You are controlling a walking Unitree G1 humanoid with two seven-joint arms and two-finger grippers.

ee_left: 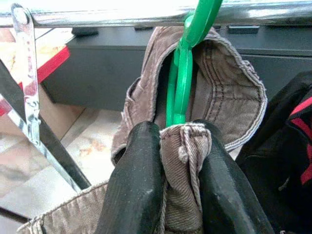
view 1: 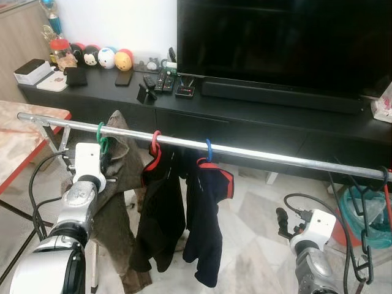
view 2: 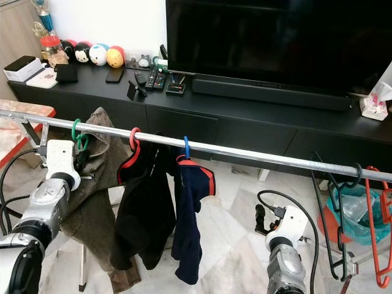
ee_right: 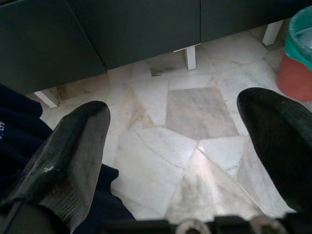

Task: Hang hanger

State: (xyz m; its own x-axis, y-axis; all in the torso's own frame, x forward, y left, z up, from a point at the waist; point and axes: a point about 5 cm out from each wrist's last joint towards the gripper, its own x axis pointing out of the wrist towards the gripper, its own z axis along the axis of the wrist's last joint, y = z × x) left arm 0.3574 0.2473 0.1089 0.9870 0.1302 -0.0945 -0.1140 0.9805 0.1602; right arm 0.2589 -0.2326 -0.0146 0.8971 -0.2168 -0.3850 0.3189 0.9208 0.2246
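Left wrist view: the green hanger (ee_left: 181,73) is shown with its plastic hook already over the steel rail (ee_left: 146,14), carrying a brown corduroy garment (ee_left: 214,92). The left gripper (ee_left: 183,161) is seen with its black fingers clamped on a ribbed fold of that garment just below the hanger's neck. The hanging step is judged nearly complete; the next move calls for the fingers to be parted and the arm drawn back without dragging the cloth. In the left eye view, two dark garments are seen hanging beside it on a red hanger (view 1: 155,142) and a blue hanger (view 1: 208,149). The right gripper (ee_right: 180,141) is held low over the marble floor (ee_right: 195,117), fingers wide apart and empty.
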